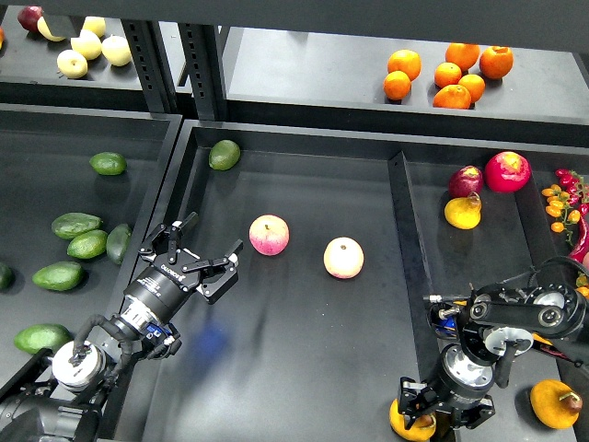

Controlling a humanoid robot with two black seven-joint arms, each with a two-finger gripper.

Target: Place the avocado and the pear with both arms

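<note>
Under right jaws [425, 412], pear [411, 424], axis unclear.

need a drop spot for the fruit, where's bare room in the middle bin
Bare floor lies right of the two apples, up to the divider, and behind them past the lone avocado. It is mostly bare too near the left claw.

A shop's produce display: dark bins [294, 138] hold sorted oranges [448, 72] and avocados [78, 244].
</note>
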